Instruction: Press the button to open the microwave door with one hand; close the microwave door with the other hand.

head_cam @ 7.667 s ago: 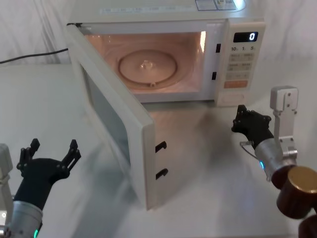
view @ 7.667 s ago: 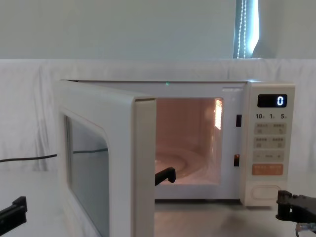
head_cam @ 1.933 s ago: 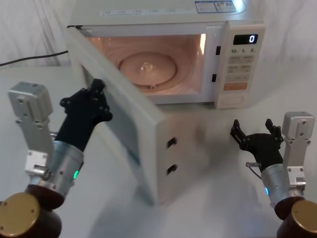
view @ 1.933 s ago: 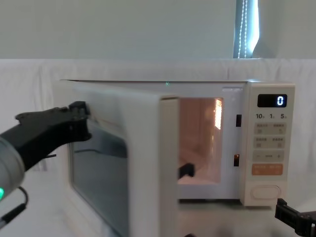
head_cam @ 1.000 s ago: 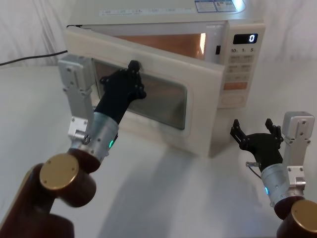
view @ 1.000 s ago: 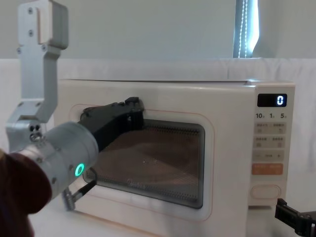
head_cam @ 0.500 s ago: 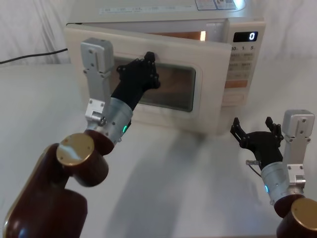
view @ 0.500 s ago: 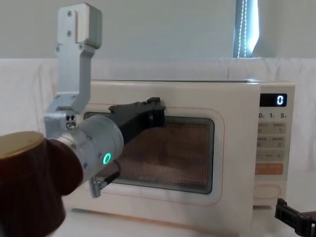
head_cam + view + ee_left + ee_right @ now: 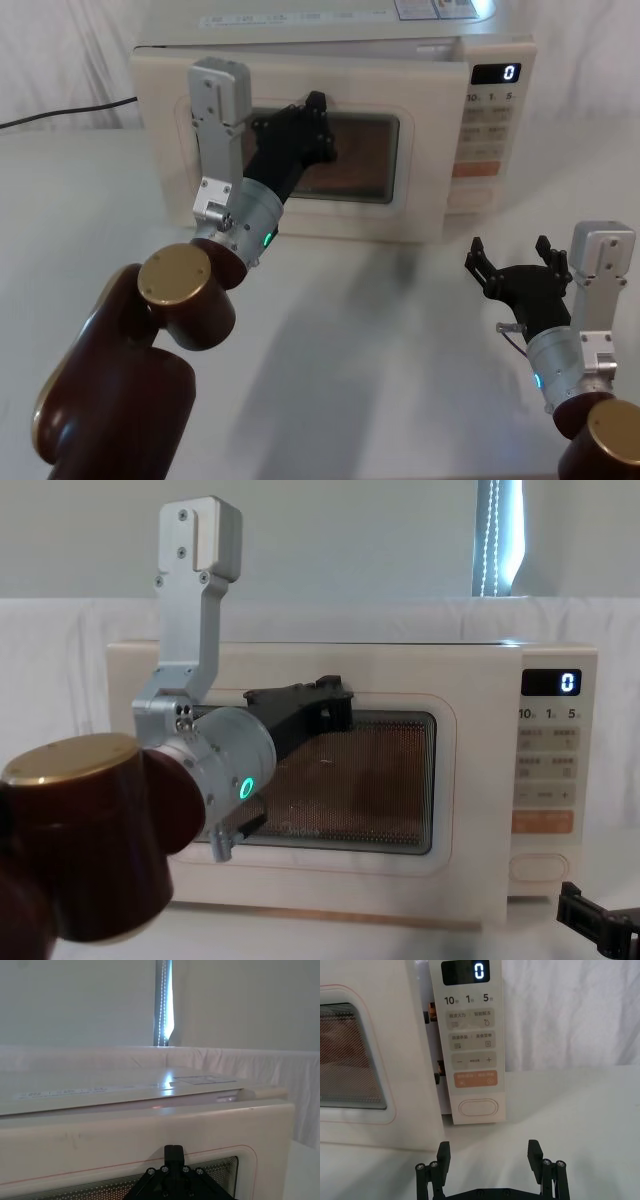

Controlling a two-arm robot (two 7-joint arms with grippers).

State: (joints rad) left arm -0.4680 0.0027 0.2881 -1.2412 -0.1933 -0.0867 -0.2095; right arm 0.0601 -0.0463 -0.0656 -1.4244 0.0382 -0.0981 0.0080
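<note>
The microwave sits toward the back of a white cloth-covered surface [image 9: 330, 330], with white draped fabric behind it and, higher up in the chest view, a plain pale wall with a narrow bright strip of window light above the microwave's right end. A black cable [image 9: 60, 113] runs along the surface to the left of the microwave.

The microwave door [image 9: 300, 150] lies almost flush with the microwave front; the right wrist view shows a thin gap with the latch slots between the door edge and the control panel. The left end effector [image 9: 316, 122] is pressed against the top edge of the door's dark window; its fingers are together. Its silver wrist with a green light [image 9: 244, 787] and glossy brown arm segments reach in from the microwave's front left.

The button [image 9: 477, 1108] is at the bottom of the control panel, below the orange key. The right end effector [image 9: 513, 270] hovers over the surface in front of the microwave's right end, clear of the button, its fingers spread.
</note>
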